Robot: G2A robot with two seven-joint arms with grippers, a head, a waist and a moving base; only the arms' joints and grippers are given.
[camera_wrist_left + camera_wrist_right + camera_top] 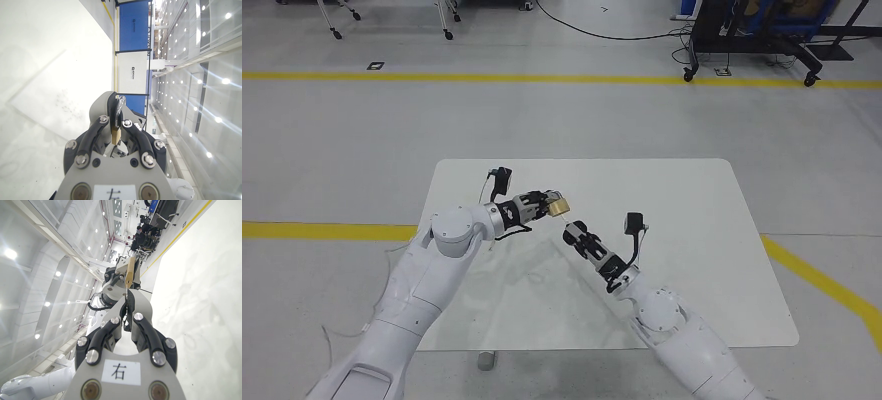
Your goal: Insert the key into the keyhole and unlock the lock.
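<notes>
The left end effector (545,206) is closed on the brass lock (558,206) and holds it raised above the middle of the white surface (702,210), with the keyhole (128,282) turned toward the right arm. The right end effector (128,297) is pinched narrow on the key (126,291), just near and right of the lock. The key's tip sits at the keyhole, but how deep it sits cannot be told. The step in hand looks like insertion. To do it well, the blade should probably run in line with the lock's long axis, so the right arm would push straight along that line rather than at a slant. The left grip needs to be firm enough that the lock does not pivot between its pads. A twist makes sense only once the blade is fully seated; turning early risks bending the key or slipping it in the grip. Both end effectors hang well apart from the surface's far, right and near edges, so there is room to back off and re-align. The tight spot is between the two end effectors, which are nearly touching.
</notes>
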